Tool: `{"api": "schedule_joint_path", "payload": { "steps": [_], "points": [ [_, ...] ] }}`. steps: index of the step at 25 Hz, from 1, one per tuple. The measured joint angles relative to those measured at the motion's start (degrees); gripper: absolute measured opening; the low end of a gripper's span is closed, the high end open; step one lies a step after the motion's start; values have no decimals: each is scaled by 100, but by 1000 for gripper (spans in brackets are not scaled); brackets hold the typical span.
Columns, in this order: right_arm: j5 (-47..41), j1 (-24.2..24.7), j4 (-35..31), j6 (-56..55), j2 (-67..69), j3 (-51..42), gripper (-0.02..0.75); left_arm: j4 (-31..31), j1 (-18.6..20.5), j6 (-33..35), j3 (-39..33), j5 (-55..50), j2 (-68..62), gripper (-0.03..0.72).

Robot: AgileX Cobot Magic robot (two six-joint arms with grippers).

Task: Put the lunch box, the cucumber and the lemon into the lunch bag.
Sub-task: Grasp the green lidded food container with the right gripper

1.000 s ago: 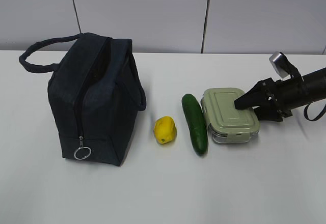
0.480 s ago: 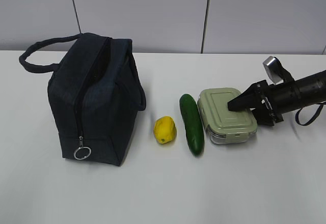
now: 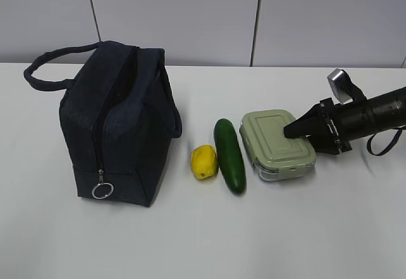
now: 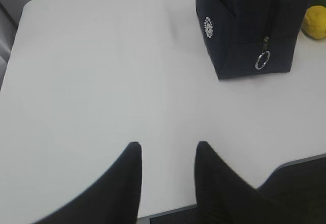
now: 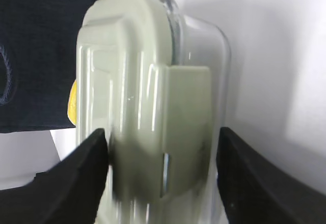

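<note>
At the bottom of the left wrist view the left hand (image 4: 165, 155) shows two dark fingers spread apart over bare white tabletop (image 4: 102, 81), touching nothing. Farther off, in the upper right of that frame, the lunch bag (image 4: 244, 25) stands with its white round logo and its metal ring pull (image 4: 262, 60) hanging low on the zip; what the bag holds cannot be seen from any view.

In the exterior view the bag fills the left of the frame, upright, its zip line running up the near end and over the top, one loop handle (image 3: 57, 63) arching off to the upper left. To its right, near the middle, the lemon (image 3: 203, 162) lies touching or just beside the cucumber (image 3: 229, 155), which lies just left of the lunch box (image 3: 276, 144) with a narrow gap between them. The lunch box sits flat on the tabletop, sage lid on.

At centre right the right hand (image 3: 297, 130) reaches in from the right edge. The right wrist view shows its fingers (image 5: 76, 178) set either side of the lunch box's end; whether they press it cannot be told
</note>
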State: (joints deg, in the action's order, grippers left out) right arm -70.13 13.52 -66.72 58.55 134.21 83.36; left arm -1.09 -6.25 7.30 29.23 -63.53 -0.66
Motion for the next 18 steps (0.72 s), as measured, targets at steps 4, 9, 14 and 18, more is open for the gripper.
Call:
{"api": "schedule_joint_path", "payload": {
  "steps": [4, 9, 14, 18],
  "points": [
    [-4, 0, -3, 0, 0, 0, 473, 0, 0, 0, 0, 0, 0, 239],
    [-14, 0, -12, -22, 0, 0, 465, 0, 0, 0, 0, 0, 0, 239],
    [-18, -10, -12, -43, 0, 0, 446, 0, 0, 0, 0, 0, -43, 239],
    [-40, -10, -39, -43, 0, 11, 390, 0, 0, 0, 0, 0, -234, 239]
  ]
}}
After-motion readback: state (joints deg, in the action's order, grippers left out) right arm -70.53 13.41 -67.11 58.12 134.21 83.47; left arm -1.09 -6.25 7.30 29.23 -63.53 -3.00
